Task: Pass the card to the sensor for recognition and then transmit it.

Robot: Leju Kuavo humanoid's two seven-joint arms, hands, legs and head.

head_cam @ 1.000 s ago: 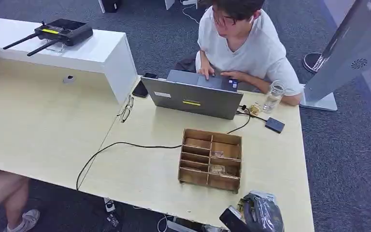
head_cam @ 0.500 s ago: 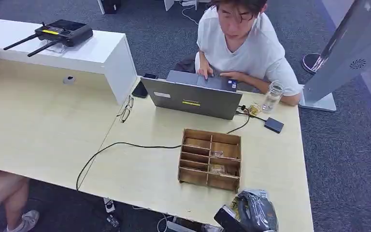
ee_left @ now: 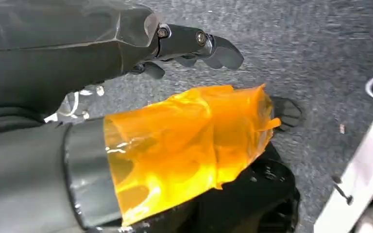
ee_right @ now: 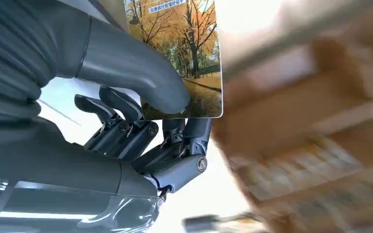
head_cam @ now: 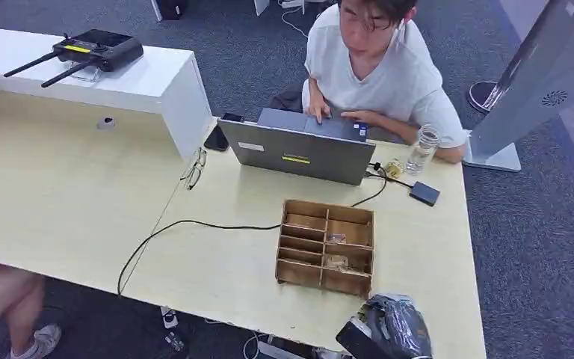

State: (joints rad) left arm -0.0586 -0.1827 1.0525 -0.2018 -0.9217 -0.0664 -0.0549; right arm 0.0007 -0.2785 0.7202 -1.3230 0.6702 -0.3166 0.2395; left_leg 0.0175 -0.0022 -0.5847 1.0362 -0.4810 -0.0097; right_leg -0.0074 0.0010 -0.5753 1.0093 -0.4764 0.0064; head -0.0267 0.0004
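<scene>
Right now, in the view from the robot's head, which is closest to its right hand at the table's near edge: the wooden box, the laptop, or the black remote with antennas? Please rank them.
From the right hand, which holds the card:
1. Wooden box, just beyond it on the table.
2. Laptop, farther back, in front of the seated person.
3. Black remote, far left on the white shelf.

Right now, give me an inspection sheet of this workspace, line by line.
Surface: light wood desk; white raised counter at its far left.
Job's things: card with an autumn tree picture, pinched in the right hand; sensor cannot be told.
Clutter: wooden divided box, laptop, glasses, phone, glass jar, small dark box, black antenna device.
Hands: right hand holds the card at the desk's near edge; left hand holds nothing, above carpet.
Cables: black cable runs across the desk to the wooden divided box.
Surroundings: seated person at the laptop; grey kiosk.
</scene>
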